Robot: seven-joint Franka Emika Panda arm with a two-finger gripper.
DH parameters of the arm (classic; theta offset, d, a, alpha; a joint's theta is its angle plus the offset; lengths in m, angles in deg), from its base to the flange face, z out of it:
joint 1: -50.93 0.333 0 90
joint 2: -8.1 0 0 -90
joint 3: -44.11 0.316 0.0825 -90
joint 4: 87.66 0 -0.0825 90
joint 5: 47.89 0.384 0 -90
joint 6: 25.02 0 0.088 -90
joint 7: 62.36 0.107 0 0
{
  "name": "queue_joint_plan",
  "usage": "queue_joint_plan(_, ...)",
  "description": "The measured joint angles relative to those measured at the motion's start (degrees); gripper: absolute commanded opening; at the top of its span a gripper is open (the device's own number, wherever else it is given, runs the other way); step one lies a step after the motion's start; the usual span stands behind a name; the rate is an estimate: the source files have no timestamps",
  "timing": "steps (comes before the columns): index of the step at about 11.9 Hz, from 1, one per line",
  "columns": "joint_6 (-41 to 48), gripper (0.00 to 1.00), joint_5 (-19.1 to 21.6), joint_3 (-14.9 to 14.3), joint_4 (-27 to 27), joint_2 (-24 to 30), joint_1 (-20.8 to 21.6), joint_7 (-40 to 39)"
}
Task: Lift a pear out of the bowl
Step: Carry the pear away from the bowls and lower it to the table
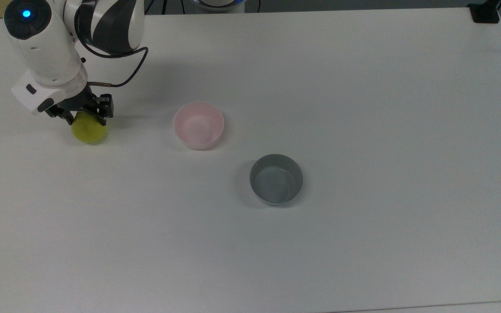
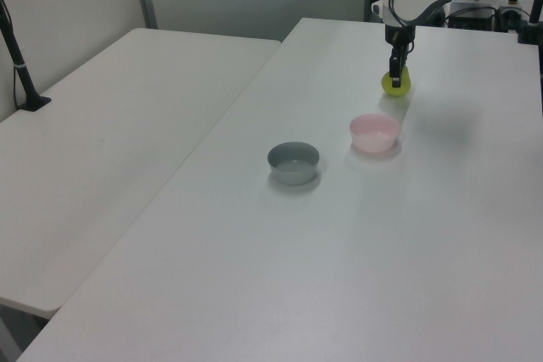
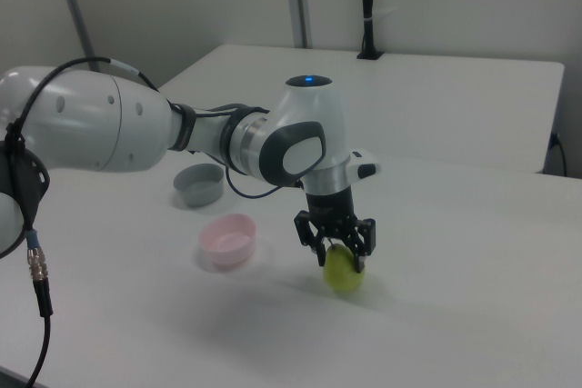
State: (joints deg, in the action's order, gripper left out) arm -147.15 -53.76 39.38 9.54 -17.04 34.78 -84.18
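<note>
A: Where is the pear [image 1: 88, 131]?

B: In the upper left of the top view, out of the bowl [image 1: 198, 125] and well to the top view's left of it. The gripper [image 1: 86, 116] has its two fingers closed on the pear's upper part, the round yellow-green base hanging below them.

A: Is it on the table [image 1: 363, 87]?

B: In the right view the pear [image 3: 343, 271] sits low in the centre of the frame, its base at or just above the white surface. I cannot tell whether it touches.

A: And the bowl?

B: The pink bowl [image 3: 227, 240] stands empty, to the right view's left of the gripper [image 3: 338, 249]. In the left view it [image 2: 374, 132] is right of centre, with the pear [image 2: 396, 83] above it in the frame, near the gripper [image 2: 395, 72] at the upper right.

A: Anything else?

B: A grey bowl [image 1: 276, 179], also empty, near the middle of the top view, below and to the top view's right of the pink one. The two bowls stand apart.
</note>
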Motion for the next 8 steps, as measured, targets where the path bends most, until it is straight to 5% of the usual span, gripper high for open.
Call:
queue_joint_plan(1, 0.00, 0.88, 0.00, 0.07, 0.00, -0.17, 0.00, 0.00)
queue_joint_plan(2, 0.00, 1.00, 0.00, 0.08, 0.00, -0.21, 0.00, 0.00)
queue_joint_plan(8, -0.03, 1.00, 0.00, 0.09, -1.06, 0.67, 0.07, 1.64)
